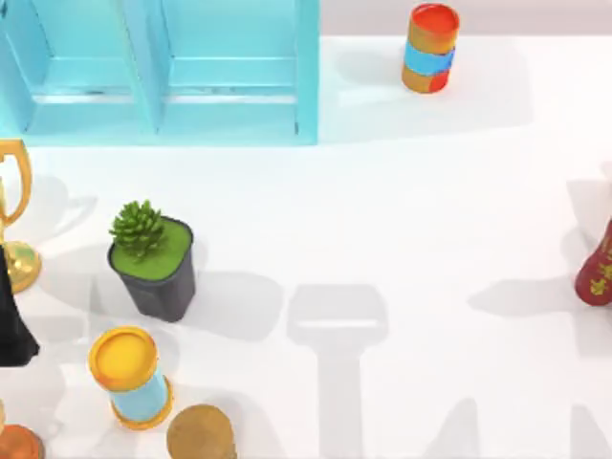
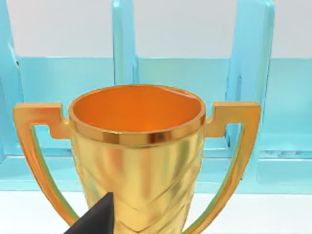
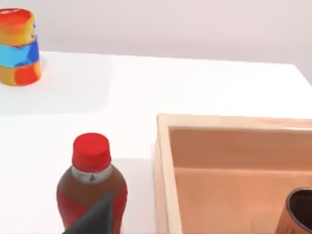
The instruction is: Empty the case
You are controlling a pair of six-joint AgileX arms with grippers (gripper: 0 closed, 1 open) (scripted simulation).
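The cyan case (image 1: 158,72) stands at the back left, and the compartments I can see hold nothing. It rises behind the trophy as the case (image 2: 248,73) in the left wrist view. A gold trophy (image 1: 13,206) stands on the table at the left edge, in front of the case. My left gripper (image 1: 11,320) is just in front of the trophy (image 2: 136,156), open, with one dark fingertip (image 2: 100,217) close to the cup. My right arm is at the far right; one fingertip (image 3: 100,217) shows beside a red-capped bottle (image 3: 91,187), gripping nothing.
A succulent in a dark pot (image 1: 153,263), a yellow-lidded can (image 1: 129,378), a brown round lid (image 1: 201,435) and an orange object (image 1: 14,445) crowd the front left. A striped can (image 1: 430,48) stands back right. The bottle (image 1: 598,273) is beside a wooden box (image 3: 163,161).
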